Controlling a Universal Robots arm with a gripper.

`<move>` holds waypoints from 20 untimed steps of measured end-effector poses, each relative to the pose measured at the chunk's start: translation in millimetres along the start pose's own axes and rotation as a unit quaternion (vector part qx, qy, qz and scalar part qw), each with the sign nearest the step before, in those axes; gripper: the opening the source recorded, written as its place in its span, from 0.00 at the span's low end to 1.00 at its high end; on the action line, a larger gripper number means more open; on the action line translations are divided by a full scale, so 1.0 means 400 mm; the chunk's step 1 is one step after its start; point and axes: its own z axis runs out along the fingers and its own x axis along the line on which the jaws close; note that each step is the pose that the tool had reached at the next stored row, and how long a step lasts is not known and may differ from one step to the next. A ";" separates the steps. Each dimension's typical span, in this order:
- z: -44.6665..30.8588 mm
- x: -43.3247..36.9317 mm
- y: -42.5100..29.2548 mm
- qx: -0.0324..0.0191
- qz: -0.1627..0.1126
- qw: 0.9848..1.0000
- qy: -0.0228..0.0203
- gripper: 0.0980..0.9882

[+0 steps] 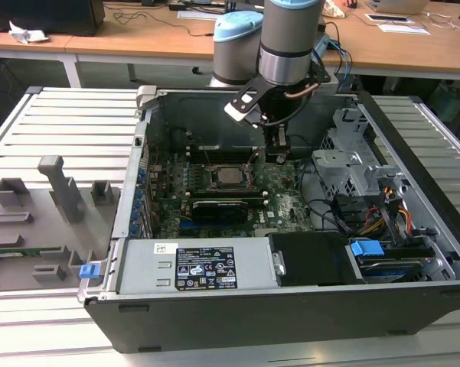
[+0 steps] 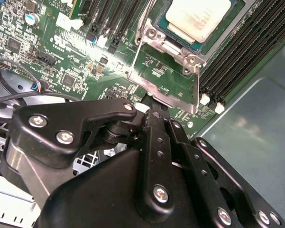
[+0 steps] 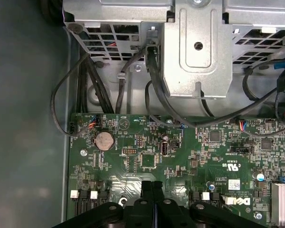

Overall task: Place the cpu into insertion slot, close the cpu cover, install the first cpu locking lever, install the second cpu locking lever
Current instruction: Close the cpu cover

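Note:
The cpu (image 1: 230,177) (image 2: 197,16), a pale silver square, lies flat in the insertion slot (image 1: 213,170) on the green board. The cpu cover (image 2: 167,90), a silver frame with a cut-out window, is tipped up off the socket on its hinge, and the board shows through the window. My gripper (image 1: 279,158) (image 2: 149,110) (image 3: 154,184) hangs beside the socket on the exterior view's right. Its black fingers are pressed together with nothing between them. The tips sit at the raised cover's free edge; whether they touch it is unclear.
Long black memory slots (image 2: 246,61) run beside the socket. A long black card (image 1: 226,206) lies in front of it. A metal drive cage (image 3: 194,47) with black cables (image 3: 156,95) stands past the board edge. A power supply (image 1: 191,267) fills the case front.

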 end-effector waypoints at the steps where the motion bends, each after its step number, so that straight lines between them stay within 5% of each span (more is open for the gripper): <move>1: 0.000 0.000 -0.001 0.000 0.000 1.000 0.000 0.01; 20: -0.001 0.000 -0.018 0.000 0.000 1.000 0.000 0.01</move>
